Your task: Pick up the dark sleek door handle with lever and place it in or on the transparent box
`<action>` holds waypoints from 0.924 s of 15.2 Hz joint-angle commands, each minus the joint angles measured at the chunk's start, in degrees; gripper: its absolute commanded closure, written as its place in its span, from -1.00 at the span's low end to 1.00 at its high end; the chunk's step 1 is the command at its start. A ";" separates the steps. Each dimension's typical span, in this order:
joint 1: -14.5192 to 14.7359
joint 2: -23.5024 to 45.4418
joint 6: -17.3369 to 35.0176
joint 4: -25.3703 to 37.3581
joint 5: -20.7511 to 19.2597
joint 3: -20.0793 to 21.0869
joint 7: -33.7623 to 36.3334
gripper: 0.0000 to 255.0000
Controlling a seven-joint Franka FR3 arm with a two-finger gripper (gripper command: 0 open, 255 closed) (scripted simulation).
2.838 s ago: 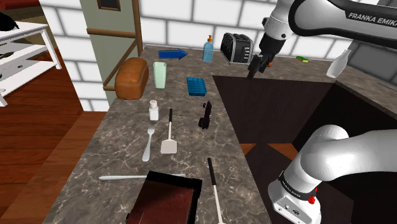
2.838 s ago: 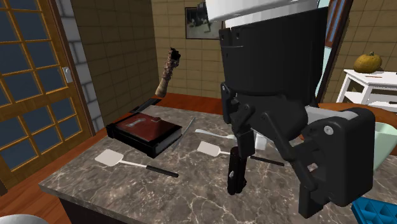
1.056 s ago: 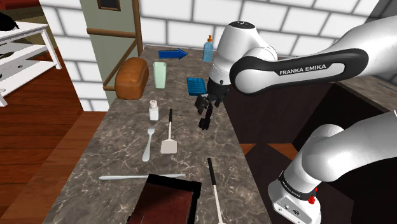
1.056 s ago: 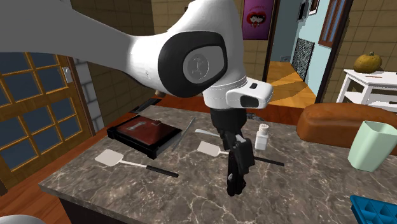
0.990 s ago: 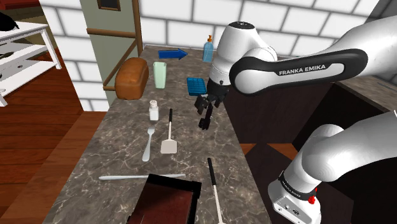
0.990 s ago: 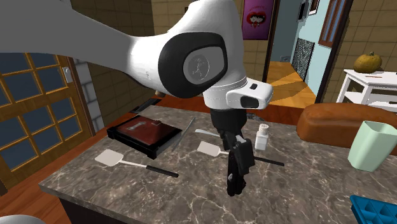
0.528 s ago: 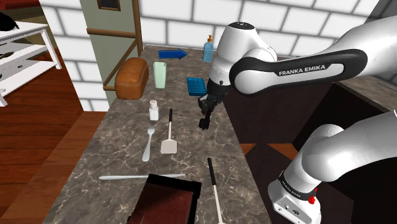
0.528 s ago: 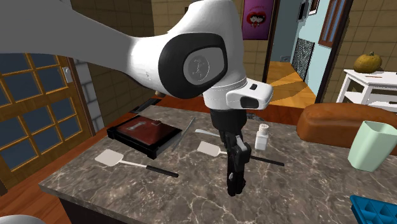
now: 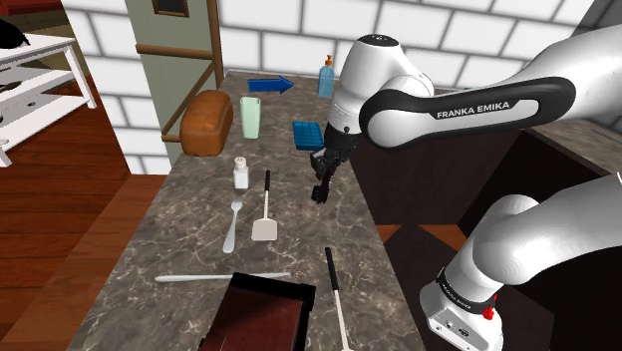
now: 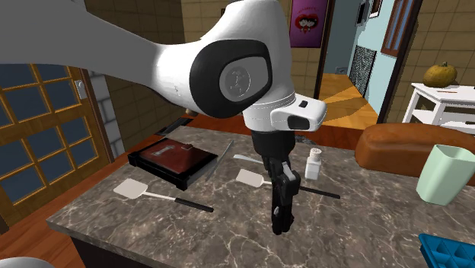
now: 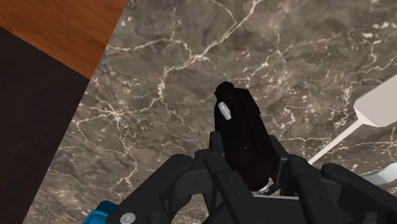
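The dark door handle (image 9: 320,188) stands on the marble counter (image 9: 179,239) near its edge on the shoulder view's right. My black gripper (image 9: 325,166) comes down on it from above, fingers shut on its upper part. In the second exterior view the handle (image 10: 282,212) rests with its lower end on the counter under the gripper (image 10: 281,177). In the wrist view the handle (image 11: 240,127) sticks out from between the clasping fingers (image 11: 219,167). A dark shallow box with a reddish bottom (image 9: 261,313) lies at the counter's near end, also seen as the box (image 10: 173,158).
A white spatula (image 9: 264,214), fork (image 9: 233,221), salt shaker (image 9: 240,173), pale green cup (image 9: 250,117), bread loaf (image 9: 207,122) and blue tray (image 9: 307,134) lie around the handle. A second spatula (image 9: 336,289) lies beside the box. A dark recess (image 9: 429,170) borders the counter.
The fingers have shut on the handle within the last second. The arm and the handle have stayed in place.
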 commanded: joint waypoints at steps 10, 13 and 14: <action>-0.13 -1.47 -8.05 6.61 -0.22 -1.14 -0.76 1.00; -0.21 -1.62 -10.38 8.79 -0.33 -1.42 -0.94 1.00; -0.25 -1.65 -11.14 9.53 -0.37 -1.51 -0.99 1.00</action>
